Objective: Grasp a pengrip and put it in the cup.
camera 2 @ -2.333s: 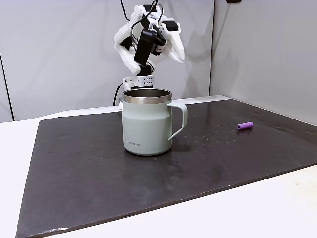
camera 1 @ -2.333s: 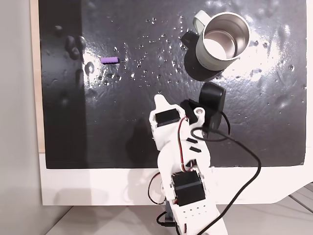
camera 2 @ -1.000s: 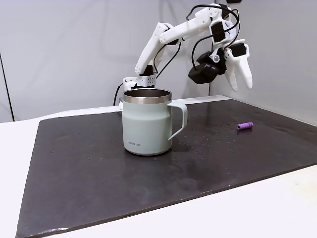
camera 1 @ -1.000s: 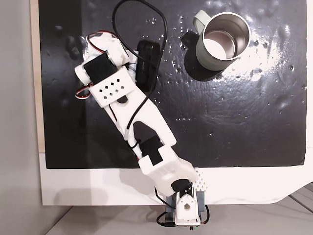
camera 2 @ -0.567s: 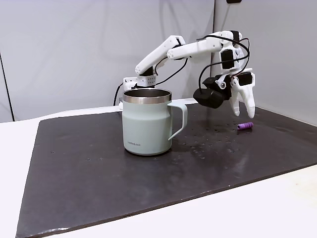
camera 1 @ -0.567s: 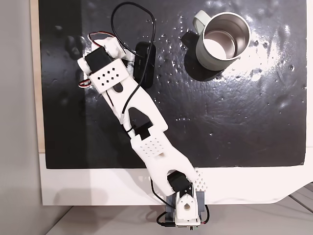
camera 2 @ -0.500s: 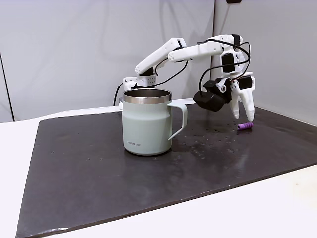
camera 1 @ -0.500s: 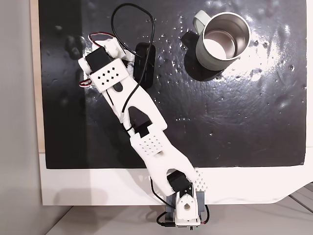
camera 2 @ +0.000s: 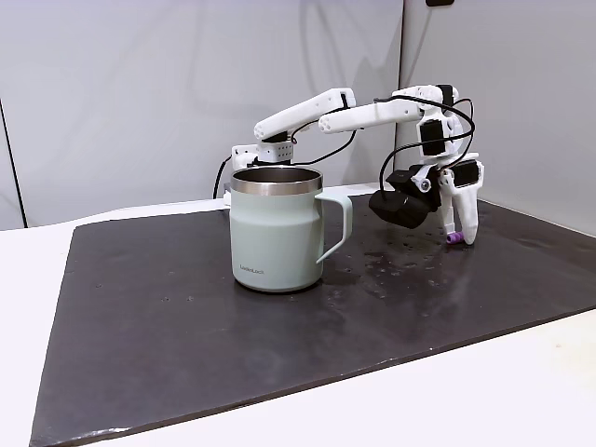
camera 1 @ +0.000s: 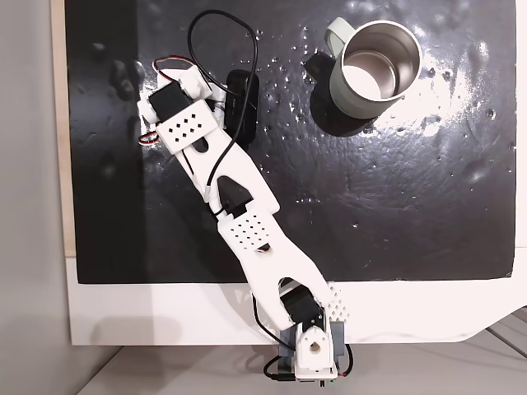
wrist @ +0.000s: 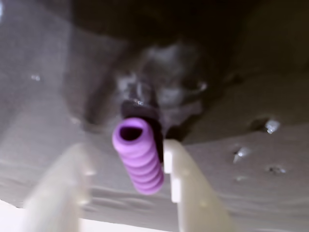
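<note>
In the fixed view from above, the pengrip is covered by the white arm [camera 1: 222,173], whose head reaches to about 10 o'clock of the black mat [camera 1: 395,214]; the gripper itself is buried under the servo housing there. In the side fixed view only the purple end of the pengrip [camera 2: 453,238] is seen, peeking out beside the fingers of the gripper [camera 2: 458,235] at 3 o'clock, low on the mat [camera 2: 186,335].

The wrist view is blurred, yet the pengrip [wrist: 138,155] is made out as a ribbed purple tube with its open end turned toward the camera, lying on the mat [wrist: 251,159]. The gripper [wrist: 126,166] is spread apart around it: the finger at 4 o'clock is touching or nearly touching the tube, the finger at 8 o'clock stands clear of it. The fingers are cut off by the lower edge.

The cup [camera 1: 370,74] is seen at 1 o'clock from above, well apart from the arm, with its handle toward 10 o'clock. In the side fixed view small dark lettering is printed low on the cup [camera 2: 275,228], too small to be read.
</note>
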Action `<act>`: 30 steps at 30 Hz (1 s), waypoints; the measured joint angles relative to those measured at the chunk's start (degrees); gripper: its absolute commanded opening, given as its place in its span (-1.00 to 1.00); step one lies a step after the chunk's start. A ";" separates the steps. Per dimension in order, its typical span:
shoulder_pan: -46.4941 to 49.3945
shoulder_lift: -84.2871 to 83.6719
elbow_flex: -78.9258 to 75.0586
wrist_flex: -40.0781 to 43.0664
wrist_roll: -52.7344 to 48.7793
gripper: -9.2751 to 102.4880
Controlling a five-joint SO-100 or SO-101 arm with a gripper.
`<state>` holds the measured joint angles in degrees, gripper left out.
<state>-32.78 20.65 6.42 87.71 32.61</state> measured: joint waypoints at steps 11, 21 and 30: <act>0.00 -0.26 -2.02 0.00 -1.58 -0.83; 1.14 17.23 3.34 0.26 -2.29 -0.83; 3.78 32.52 9.23 2.55 -5.45 -0.83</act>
<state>-29.00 53.17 15.64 90.26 27.16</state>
